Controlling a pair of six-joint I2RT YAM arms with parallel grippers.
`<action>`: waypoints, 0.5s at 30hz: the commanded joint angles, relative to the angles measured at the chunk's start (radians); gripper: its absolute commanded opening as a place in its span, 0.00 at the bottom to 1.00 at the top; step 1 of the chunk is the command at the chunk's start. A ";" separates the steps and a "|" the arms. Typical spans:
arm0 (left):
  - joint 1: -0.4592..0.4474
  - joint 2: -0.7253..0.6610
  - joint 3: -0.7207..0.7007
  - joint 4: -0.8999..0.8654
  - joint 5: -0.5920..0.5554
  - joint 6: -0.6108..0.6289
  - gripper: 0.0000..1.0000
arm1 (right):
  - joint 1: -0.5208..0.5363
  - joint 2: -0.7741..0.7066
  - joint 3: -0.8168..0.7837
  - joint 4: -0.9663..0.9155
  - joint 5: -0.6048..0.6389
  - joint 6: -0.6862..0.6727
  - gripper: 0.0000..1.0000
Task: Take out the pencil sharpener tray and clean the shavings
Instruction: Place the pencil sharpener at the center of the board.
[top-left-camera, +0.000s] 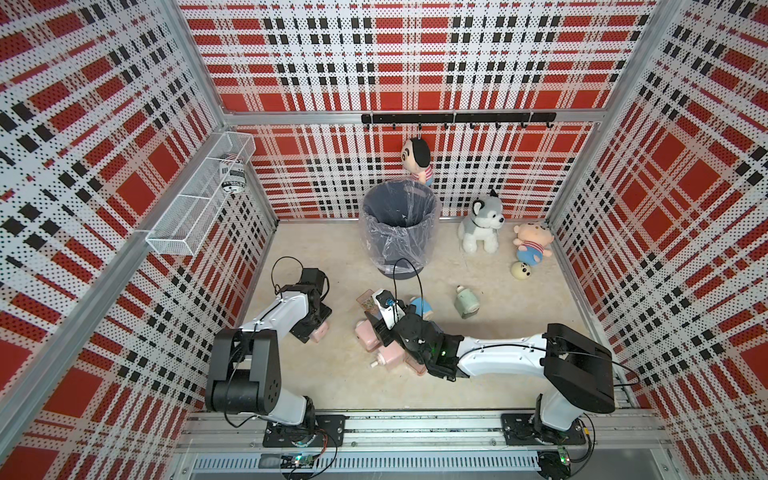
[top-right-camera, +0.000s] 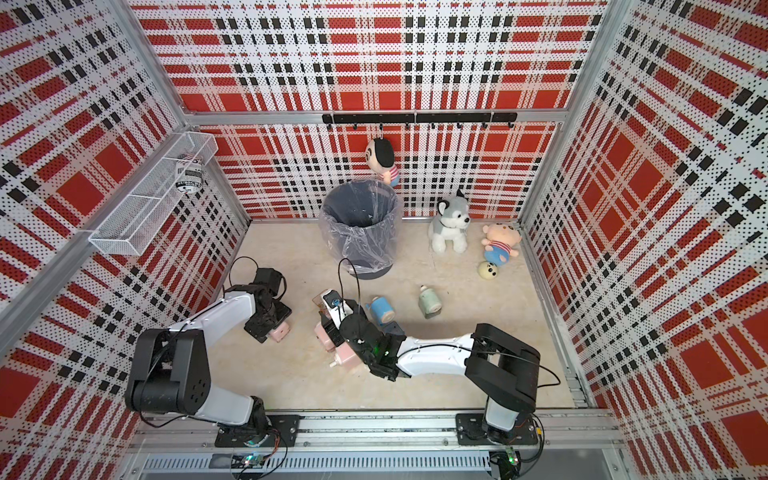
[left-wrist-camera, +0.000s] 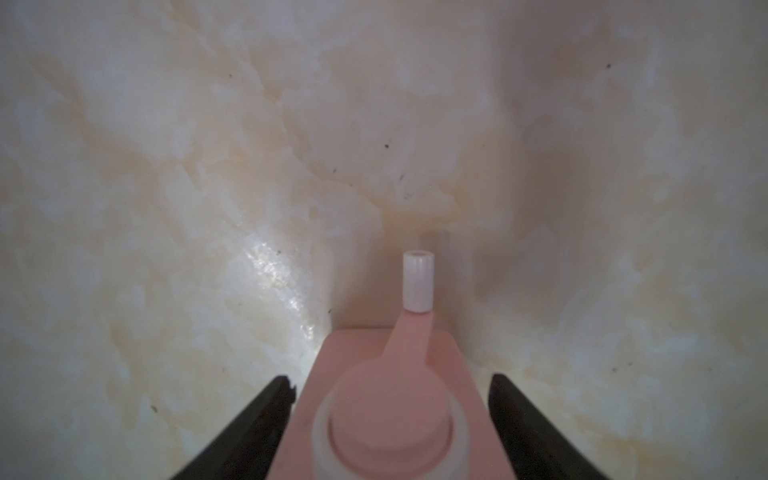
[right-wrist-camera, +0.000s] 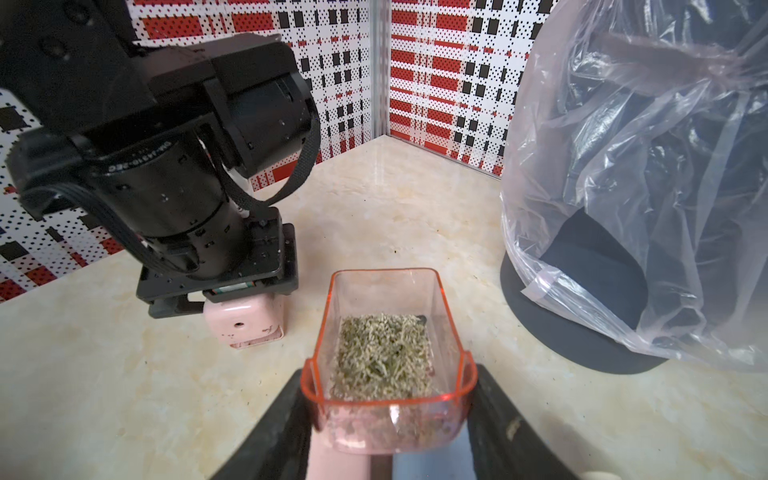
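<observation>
Lower centre, right wrist view: right gripper (right-wrist-camera: 388, 386) is closed on the clear orange tray (right-wrist-camera: 332, 316), one finger on each long side at its nearer end. The tray is level, open side up. Grey-green shavings (right-wrist-camera: 382, 357) cover most of its floor. It is held well above the table. The lined bin (right-wrist-camera: 623, 208) fills the right of this frame, near the tray and not touching it.

Centre of both top views: the tray (top-left-camera: 366, 300) is just below the bin (top-left-camera: 405, 245), out of any sharpener body. Blue sharpener (top-left-camera: 422, 307) and green sharpener (top-left-camera: 465, 303) lie to its right.

Bottom centre, left wrist view: left gripper (left-wrist-camera: 390, 379) has its jaws apart, straddling the pink sharpener (left-wrist-camera: 353, 349). A strip of table shows between each finger and the casing, and no contact is seen. The white crank knob (left-wrist-camera: 417, 282) points toward the upper frame. The sharpener stands on the table, left of the tray, in both top views (top-right-camera: 279, 330).
</observation>
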 joint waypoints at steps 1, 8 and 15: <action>0.000 -0.048 0.004 0.013 -0.027 0.012 0.83 | -0.001 -0.012 0.021 -0.026 -0.011 0.014 0.44; -0.012 -0.153 0.054 -0.036 -0.065 0.016 0.98 | -0.014 -0.030 0.067 -0.079 0.010 0.051 0.42; -0.073 -0.354 0.140 -0.051 -0.155 0.022 0.98 | -0.057 -0.055 0.184 -0.243 0.048 0.161 0.40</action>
